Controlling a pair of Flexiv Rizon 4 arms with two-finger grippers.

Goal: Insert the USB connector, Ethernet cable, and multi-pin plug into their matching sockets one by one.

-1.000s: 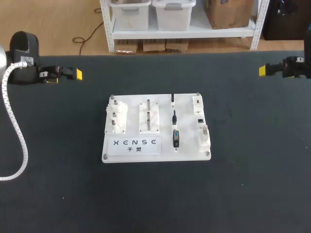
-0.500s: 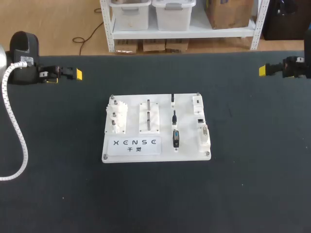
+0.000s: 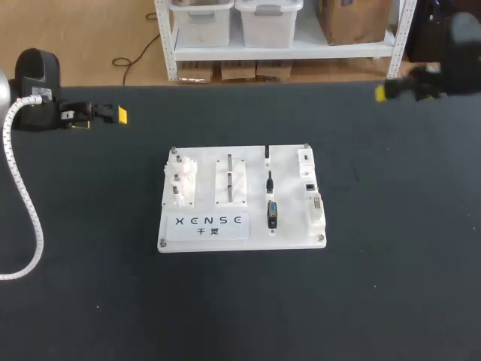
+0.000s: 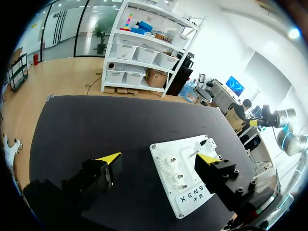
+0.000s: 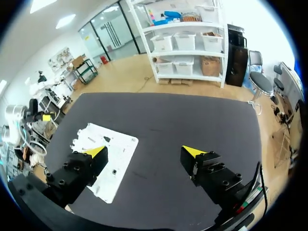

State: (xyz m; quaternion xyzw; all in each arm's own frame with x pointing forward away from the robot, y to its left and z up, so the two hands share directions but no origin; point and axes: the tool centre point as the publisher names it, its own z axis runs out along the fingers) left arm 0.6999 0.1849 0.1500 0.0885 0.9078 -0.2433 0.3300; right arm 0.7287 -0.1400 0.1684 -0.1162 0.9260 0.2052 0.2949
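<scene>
A white board [image 3: 240,235] lies mid-table. In a column on it stand the USB connector [image 3: 267,153], the Ethernet cable plug [image 3: 269,180] and the dark multi-pin plug [image 3: 272,214]. Their sockets [image 3: 310,184] sit along the board's right edge. My left gripper [image 3: 101,116] hangs open and empty at the far left, well away from the board. My right gripper [image 3: 387,90] is at the far right, also apart from the board. In the left wrist view the gripper [image 4: 159,157] stands open with the board [image 4: 166,180] far below. In the right wrist view the gripper [image 5: 144,151] is wide open, the board [image 5: 120,144] beside one finger.
Black mat [image 3: 376,286] covers the table all around the board. A white ribbed cable [image 3: 30,218] from my left arm trails down over the mat's left side. On the board's left part stand white gear posts [image 3: 180,184] and slotted blocks [image 3: 230,180].
My right arm has swung left and toward the table's far edge, with its gripper still open. The left arm and the board have not moved.
</scene>
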